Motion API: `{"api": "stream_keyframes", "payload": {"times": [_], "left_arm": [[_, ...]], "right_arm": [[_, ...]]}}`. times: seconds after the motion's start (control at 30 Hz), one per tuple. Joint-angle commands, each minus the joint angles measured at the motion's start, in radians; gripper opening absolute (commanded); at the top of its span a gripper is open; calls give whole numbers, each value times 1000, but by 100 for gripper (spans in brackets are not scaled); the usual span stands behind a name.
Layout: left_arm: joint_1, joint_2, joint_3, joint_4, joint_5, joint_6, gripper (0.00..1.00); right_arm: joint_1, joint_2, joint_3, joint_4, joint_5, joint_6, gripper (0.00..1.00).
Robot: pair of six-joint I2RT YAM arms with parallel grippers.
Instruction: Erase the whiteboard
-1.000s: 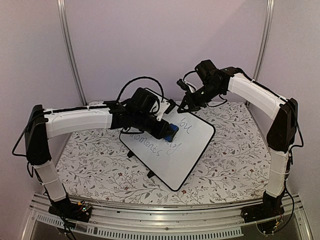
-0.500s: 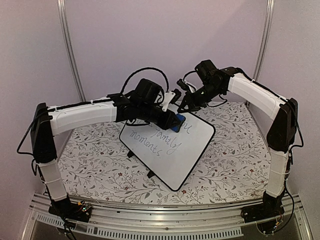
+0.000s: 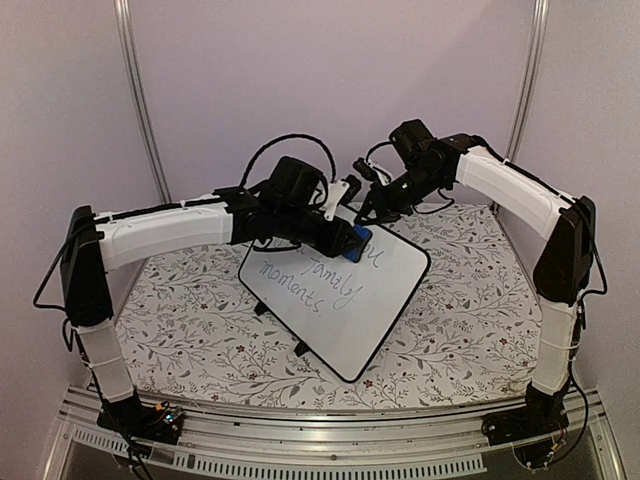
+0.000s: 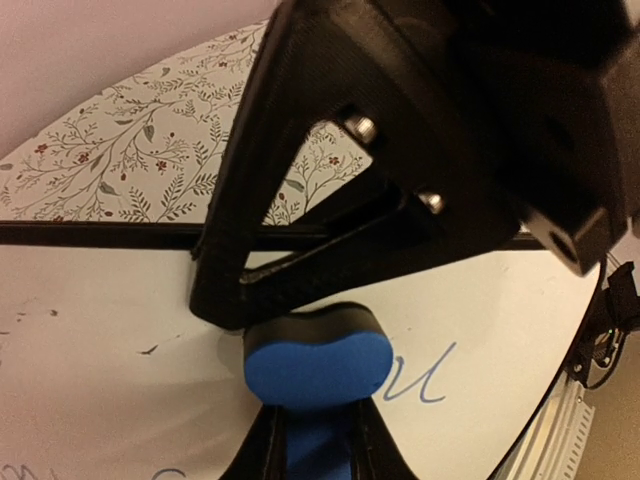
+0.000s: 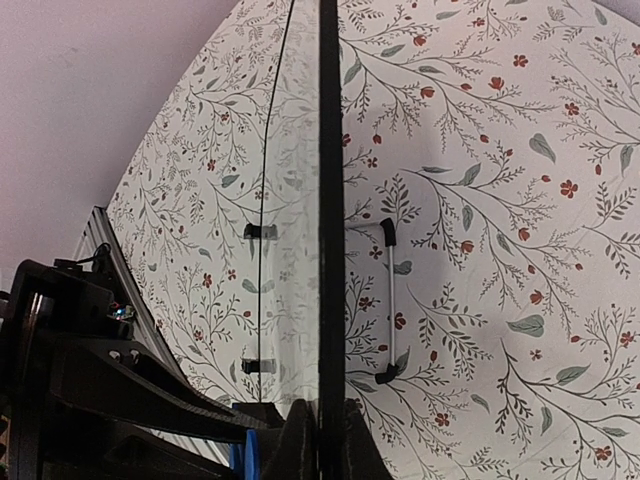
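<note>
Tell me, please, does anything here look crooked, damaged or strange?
Nothing looks damaged or spilled. Only the whiteboard sits askew: it lies diagonal to the edges of the table, one corner pointing toward the near side. The right hand pinches its far edge.

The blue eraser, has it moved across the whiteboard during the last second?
Yes. The blue eraser slid toward the far edge of the whiteboard, off the middle handwriting.

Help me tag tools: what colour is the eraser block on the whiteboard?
Blue; the eraser block shows best in the left wrist view.
</note>
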Motion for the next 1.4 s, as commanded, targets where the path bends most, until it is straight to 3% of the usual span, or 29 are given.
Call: {"api": "stream_keyframes", "payload": {"times": [0.0,0.47,0.97,1.37], "left_arm": [[4,2,-124,21,-40,-50,0],[-21,-87,-333,105,-33,-103,0],[-61,-79,-256,124,-69,-89,0],[-59,18,-52,83,-98,-56,0]], "right_arm": [[71,-2,3,-31,-10,-83,0],[71,-11,-7,-30,-4,-83,0],[71,-5,-7,-31,-8,-83,0],[71,-10,-7,-31,-7,-83,0]]}}
